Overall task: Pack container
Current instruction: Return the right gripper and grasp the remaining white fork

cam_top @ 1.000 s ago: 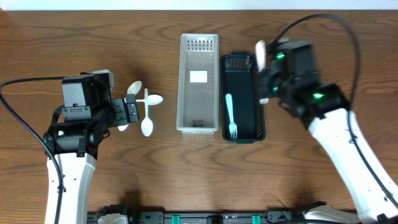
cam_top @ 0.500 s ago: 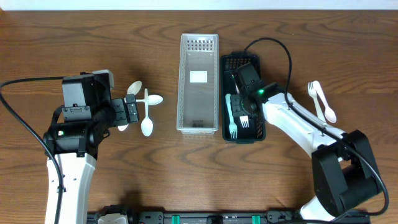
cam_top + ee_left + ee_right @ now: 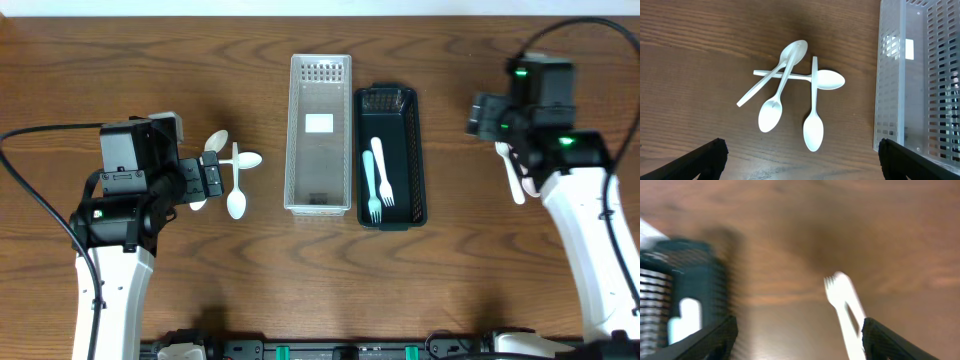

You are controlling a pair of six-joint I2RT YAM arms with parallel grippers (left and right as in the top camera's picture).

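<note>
Currently: wooden table [image 3: 100, 60], bearing all items. Right arm: half a second ago it reached into the dark tray; it has since withdrawn toward the table's outer edge. Right pincer [image 3: 799, 341]: fingers spread wide, holding nothing; view blurred. Left arm: position unchanged. Left pincer [image 3: 800, 162]: fingers wide apart, empty, hovering over the spoons. Clear slotted basket [image 3: 293, 130]: beyond the spoons from the left pincer, toward the table's middle; no cutlery visible in it. Dark tray [image 3: 421, 150]: touching the basket's far side, now well apart from the right pincer; it held one fork a second ago, and two pale forks [image 3: 381, 172] now lie side by side inside. Four white spoons [image 3: 830, 79]: crossed in a heap, untouched. White fork [image 3: 842, 305]: loose on the table under the right pincer, nearer one finger.
</note>
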